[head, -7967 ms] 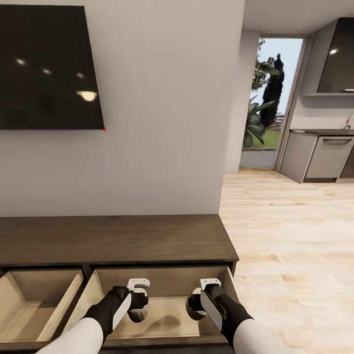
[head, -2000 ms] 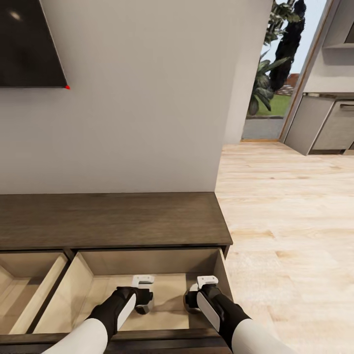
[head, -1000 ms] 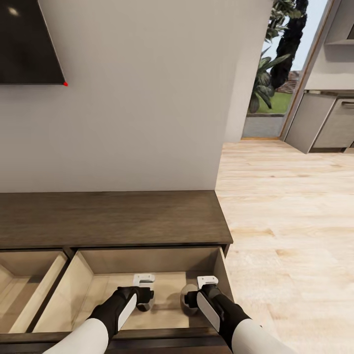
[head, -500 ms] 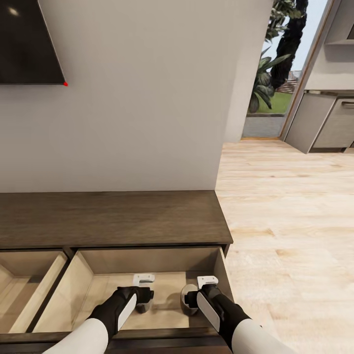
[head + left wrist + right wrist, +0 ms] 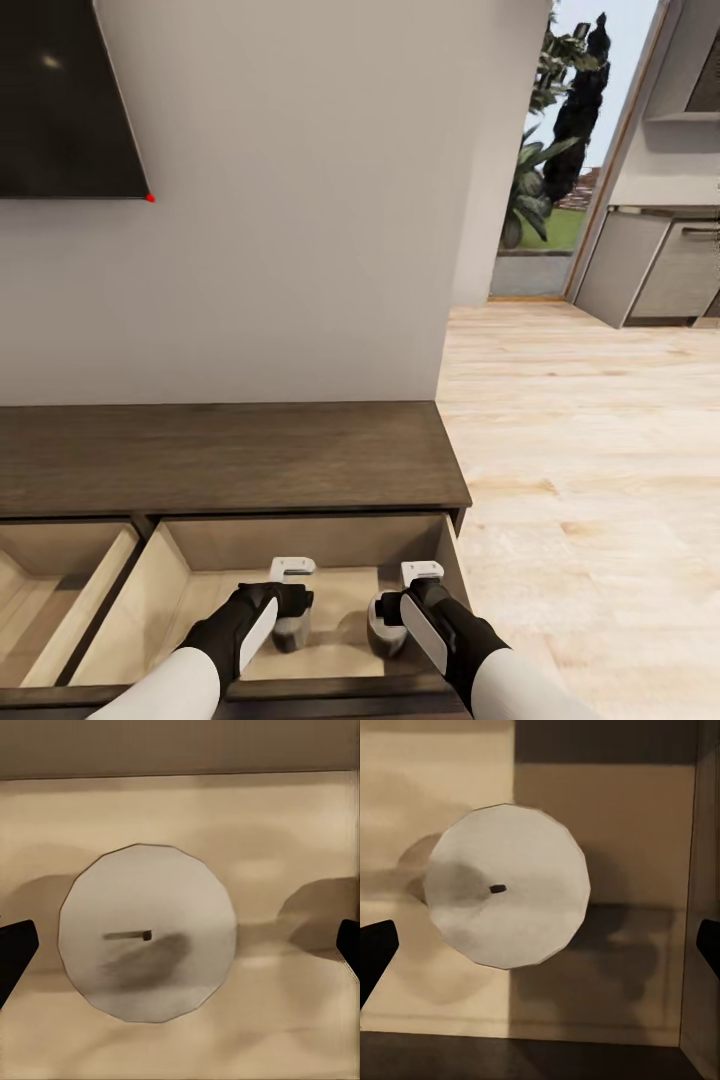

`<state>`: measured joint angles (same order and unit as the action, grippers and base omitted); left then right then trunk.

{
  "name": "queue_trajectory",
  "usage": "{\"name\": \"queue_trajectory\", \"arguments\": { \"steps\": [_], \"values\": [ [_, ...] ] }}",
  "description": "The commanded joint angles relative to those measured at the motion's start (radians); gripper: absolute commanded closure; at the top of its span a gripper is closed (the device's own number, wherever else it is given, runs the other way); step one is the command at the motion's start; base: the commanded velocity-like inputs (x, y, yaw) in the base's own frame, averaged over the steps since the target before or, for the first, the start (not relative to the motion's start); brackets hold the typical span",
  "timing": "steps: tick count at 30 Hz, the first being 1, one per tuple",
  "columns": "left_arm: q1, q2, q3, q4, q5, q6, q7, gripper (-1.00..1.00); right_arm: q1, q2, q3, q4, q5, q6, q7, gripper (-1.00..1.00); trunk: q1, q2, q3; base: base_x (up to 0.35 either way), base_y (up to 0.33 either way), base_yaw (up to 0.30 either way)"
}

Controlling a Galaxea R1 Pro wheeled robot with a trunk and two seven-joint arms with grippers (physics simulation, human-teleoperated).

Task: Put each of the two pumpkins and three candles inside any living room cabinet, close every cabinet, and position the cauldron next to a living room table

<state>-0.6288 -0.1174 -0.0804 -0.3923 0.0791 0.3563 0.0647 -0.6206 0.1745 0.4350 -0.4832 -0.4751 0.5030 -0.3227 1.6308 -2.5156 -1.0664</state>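
Two candles upright in open cabinet [image 5: 230, 455] drawer, wicks up.
Left hand [image 5: 290, 598] over one candle [image 5: 147, 933], right hand [image 5: 400, 600] over another candle [image 5: 506, 895]; both hands spread apart, clear of the wax.

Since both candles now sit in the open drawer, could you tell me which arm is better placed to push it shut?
Probably the right gripper: open, clear of its candle, nearest the drawer's side wall. The left gripper is equally open over its candle.

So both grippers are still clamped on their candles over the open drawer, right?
Not clamped: both wrist views show the fingers spread wide, clear of each candle. The left gripper and right gripper are open; the candles stand in the open drawer.
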Motion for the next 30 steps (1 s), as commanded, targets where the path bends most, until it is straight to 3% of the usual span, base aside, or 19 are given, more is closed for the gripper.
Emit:
{"name": "queue_trajectory", "arguments": {
  "steps": [1,30],
  "values": [
    [0.0,0.001,-0.008,-0.002,0.009,0.005,0.006,-1.0,-0.001,0.0,0.004,-0.001,-0.008,0.002,-0.009,-1.0,-0.001,0.0,0.003,0.0,0.0,0.0],
    [0.0,0.002,-0.008,0.005,0.01,0.041,-0.006,-1.0,-0.001,0.0,0.004,-0.002,-0.01,0.001,0.031,-1.0,-0.014,0.007,0.115,0.0,0.0,0.0]
  ]
}}
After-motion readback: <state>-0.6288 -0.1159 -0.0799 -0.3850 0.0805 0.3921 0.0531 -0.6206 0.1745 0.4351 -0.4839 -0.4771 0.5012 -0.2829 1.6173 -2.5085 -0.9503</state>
